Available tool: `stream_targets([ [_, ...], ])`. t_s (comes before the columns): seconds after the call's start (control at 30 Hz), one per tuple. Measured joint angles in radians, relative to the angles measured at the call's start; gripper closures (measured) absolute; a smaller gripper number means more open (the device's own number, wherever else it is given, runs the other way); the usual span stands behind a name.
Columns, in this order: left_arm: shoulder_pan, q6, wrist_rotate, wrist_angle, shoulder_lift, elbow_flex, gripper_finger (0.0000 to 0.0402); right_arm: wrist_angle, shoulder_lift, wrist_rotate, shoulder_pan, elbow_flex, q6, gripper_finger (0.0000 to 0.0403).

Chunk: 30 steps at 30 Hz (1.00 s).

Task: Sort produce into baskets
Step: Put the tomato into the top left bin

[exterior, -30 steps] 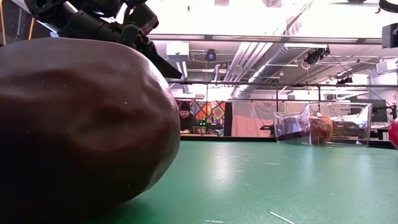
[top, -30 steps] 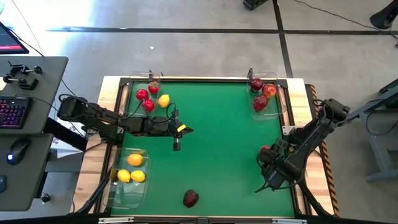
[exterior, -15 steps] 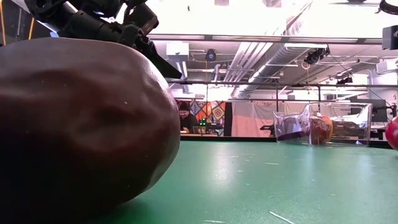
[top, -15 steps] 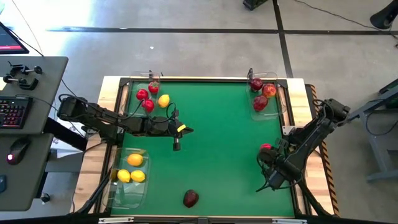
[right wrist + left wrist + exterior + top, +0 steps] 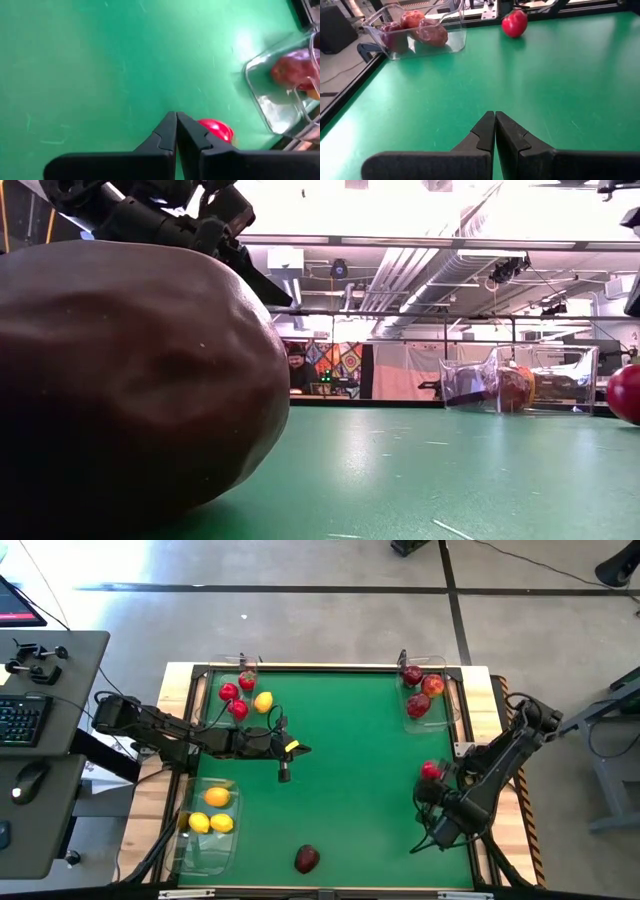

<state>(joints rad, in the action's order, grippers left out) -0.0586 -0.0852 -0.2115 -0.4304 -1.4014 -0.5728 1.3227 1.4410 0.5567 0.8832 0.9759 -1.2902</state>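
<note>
Right gripper was pinched fully together on nothing, and the small red fruit sat loose on the mat just beyond and to one side of the fingertips. My guess is the jaws missed it, since nothing showed between them. Ahead of the gripper was the apple tray, though by colour this fruit looks more like it belongs with the small reds in the tray far across the mat.

Left gripper waited over the middle of the mat, fingers pressed together, empty too. A lemon lay just off its side, out of any tray.

Overhead you couldn't really read the right fingers; the wrist view settled it. The low view was partly blocked by the dark apple near the mat's front edge, far from both grippers.
</note>
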Motion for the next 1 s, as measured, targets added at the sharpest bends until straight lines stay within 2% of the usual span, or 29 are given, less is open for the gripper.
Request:
stream_targets([
  [0.13, 0.0, 0.005, 0.0, 0.006, 0.0, 0.0, 0.0401, 0.014, 0.0, -0.016, 0.0, 0.004, -0.016, 0.0401],
  [0.33, 0.0, 0.005, 0.0, 0.007, 0.0, 0.0, 0.0401, 0.087, 0.0, -0.099, -0.022, 0.004, -0.174, 0.0383],
  [0.47, 0.0, 0.004, 0.0, 0.007, 0.0, 0.0, 0.0401, 0.091, 0.0, -0.168, -0.059, 0.004, -0.195, 0.0324],
  [0.8, 0.0, 0.005, 0.0, 0.007, 0.0, 0.0, 0.0401, 0.12, 0.0, -0.323, -0.22, 0.003, -0.142, 0.0116],
  [0.9, 0.0, 0.005, 0.0, 0.007, 0.0, 0.0, 0.0401, 0.11, -0.002, -0.359, -0.278, -0.019, -0.08, 0.0083],
  [1.0, 0.0, 0.006, 0.0, 0.007, 0.0, 0.0, 0.0401, 0.083, -0.006, -0.402, -0.334, -0.056, 0.01, 0.0073],
])
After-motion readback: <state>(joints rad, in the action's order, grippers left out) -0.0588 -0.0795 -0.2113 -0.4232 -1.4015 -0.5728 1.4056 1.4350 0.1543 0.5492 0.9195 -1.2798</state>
